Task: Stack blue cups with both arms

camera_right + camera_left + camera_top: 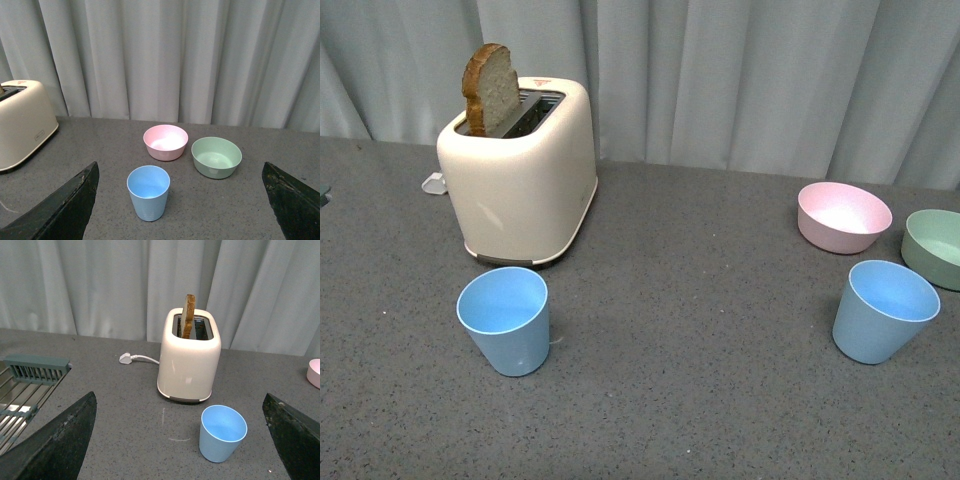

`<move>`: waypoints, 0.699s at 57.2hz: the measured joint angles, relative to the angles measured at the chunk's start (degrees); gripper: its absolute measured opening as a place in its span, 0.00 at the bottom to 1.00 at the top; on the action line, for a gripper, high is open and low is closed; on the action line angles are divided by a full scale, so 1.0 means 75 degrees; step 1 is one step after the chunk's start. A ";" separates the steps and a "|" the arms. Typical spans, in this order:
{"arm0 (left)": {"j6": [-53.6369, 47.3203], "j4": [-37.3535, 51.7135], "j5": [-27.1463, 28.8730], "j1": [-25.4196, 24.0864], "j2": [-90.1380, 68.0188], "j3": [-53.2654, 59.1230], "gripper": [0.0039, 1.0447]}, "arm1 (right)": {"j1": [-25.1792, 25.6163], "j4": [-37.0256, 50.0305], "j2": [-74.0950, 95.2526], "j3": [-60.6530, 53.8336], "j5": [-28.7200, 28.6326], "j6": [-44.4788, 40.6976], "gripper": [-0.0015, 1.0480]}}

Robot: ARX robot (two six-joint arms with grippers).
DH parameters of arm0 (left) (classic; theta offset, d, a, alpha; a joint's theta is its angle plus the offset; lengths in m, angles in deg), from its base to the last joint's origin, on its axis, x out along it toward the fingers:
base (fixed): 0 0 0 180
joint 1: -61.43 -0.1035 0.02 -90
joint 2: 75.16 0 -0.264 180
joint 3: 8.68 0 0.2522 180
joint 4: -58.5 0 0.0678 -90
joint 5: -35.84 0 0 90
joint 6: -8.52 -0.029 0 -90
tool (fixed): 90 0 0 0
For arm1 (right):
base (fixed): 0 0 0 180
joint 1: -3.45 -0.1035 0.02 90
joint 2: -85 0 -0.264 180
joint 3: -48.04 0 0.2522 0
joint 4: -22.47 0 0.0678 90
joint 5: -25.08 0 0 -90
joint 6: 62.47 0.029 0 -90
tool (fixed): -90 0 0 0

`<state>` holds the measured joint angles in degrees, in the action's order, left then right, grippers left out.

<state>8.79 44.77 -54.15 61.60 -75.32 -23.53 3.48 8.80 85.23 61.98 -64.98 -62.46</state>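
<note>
Two light blue cups stand upright on the grey table. One blue cup (507, 320) is at the front left, just in front of the toaster; it also shows in the left wrist view (222, 433). The other blue cup (883, 310) is at the right, in front of the bowls; it also shows in the right wrist view (148, 192). My left gripper (182, 440) is open and empty, set back from its cup. My right gripper (182, 200) is open and empty, set back from its cup. Neither arm shows in the front view.
A cream toaster (523, 170) with a slice of bread (490, 88) stands at the back left, its plug (125, 358) lying behind. A pink bowl (843, 216) and a green bowl (938, 247) sit at the right. A sink rack (27, 385) is at the far left.
</note>
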 joint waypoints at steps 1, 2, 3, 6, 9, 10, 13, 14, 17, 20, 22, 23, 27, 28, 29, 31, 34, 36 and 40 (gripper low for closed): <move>0.0000 0.0000 0.0000 0.0000 0.0000 0.0000 0.94 | 0.0000 0.0000 0.0000 0.0000 0.0000 0.0000 0.91; 0.0000 0.0000 0.0000 0.0000 0.0000 0.0000 0.94 | 0.0000 0.0000 0.0000 0.0000 0.0000 0.0000 0.91; 0.0000 0.0000 0.0000 -0.0003 0.0000 0.0000 0.94 | 0.0000 0.0000 0.0000 0.0000 0.0000 0.0000 0.91; 0.0000 0.0000 0.0000 -0.0003 0.0000 0.0000 0.94 | 0.0000 0.0000 0.0000 0.0000 0.0000 0.0000 0.91; 0.0000 0.0000 0.0000 0.0000 0.0000 0.0000 0.94 | 0.0000 0.0000 0.0000 0.0000 0.0000 0.0000 0.91; 0.0000 0.0000 0.0003 0.0000 0.0000 0.0000 0.94 | 0.0000 0.0000 0.0000 0.0000 0.0000 0.0000 0.91; 0.0000 0.0000 0.0003 -0.0003 0.0000 0.0000 0.94 | 0.0000 0.0000 0.0000 0.0000 0.0000 0.0000 0.91; 0.0000 0.0000 0.0000 0.0000 0.0000 0.0000 0.94 | 0.0000 0.0000 0.0000 0.0000 0.0000 0.0000 0.91; 0.0000 0.0000 0.0000 0.0000 0.0000 0.0000 0.94 | 0.0000 0.0000 0.0000 0.0000 0.0000 0.0000 0.91; 0.0000 0.0000 0.0003 -0.0003 0.0000 0.0000 0.94 | 0.0000 0.0000 0.0000 0.0000 0.0000 0.0000 0.91; 0.0000 0.0000 0.0000 -0.0003 0.0000 0.0000 0.94 | 0.0000 0.0000 0.0000 0.0000 0.0000 0.0000 0.91; 0.0000 0.0000 0.0003 -0.0003 0.0000 0.0000 0.94 | 0.0000 0.0000 0.0000 0.0000 0.0000 0.0000 0.91; 0.0000 0.0000 0.0003 0.0000 0.0000 0.0000 0.94 | 0.0000 0.0000 0.0000 0.0000 0.0000 0.0000 0.91; 0.0000 0.0000 0.0003 0.0000 0.0000 0.0000 0.94 | 0.0000 0.0000 0.0000 0.0000 0.0000 0.0000 0.91; 0.0000 0.0000 0.0000 0.0000 0.0000 0.0000 0.94 | 0.0000 0.0000 0.0000 0.0000 0.0000 0.0000 0.91; 0.0000 0.0000 0.0000 -0.0003 0.0000 0.0000 0.94 | 0.0000 0.0000 0.0000 0.0000 0.0000 0.0000 0.91; 0.0000 0.0000 0.0003 0.0000 0.0000 0.0000 0.94 | 0.0000 0.0000 0.0000 0.0000 0.0000 0.0000 0.91; 0.0000 0.0000 0.0000 0.0000 0.0000 0.0000 0.94 | 0.0000 0.0000 0.0000 0.0000 0.0000 0.0000 0.91; 0.0000 0.0000 0.0000 -0.0003 0.0000 0.0000 0.94 | 0.0000 0.0000 0.0000 0.0000 0.0000 0.0000 0.91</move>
<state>8.79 44.77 -54.15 61.58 -75.32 -23.53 3.48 8.80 85.23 61.98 -64.98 -62.46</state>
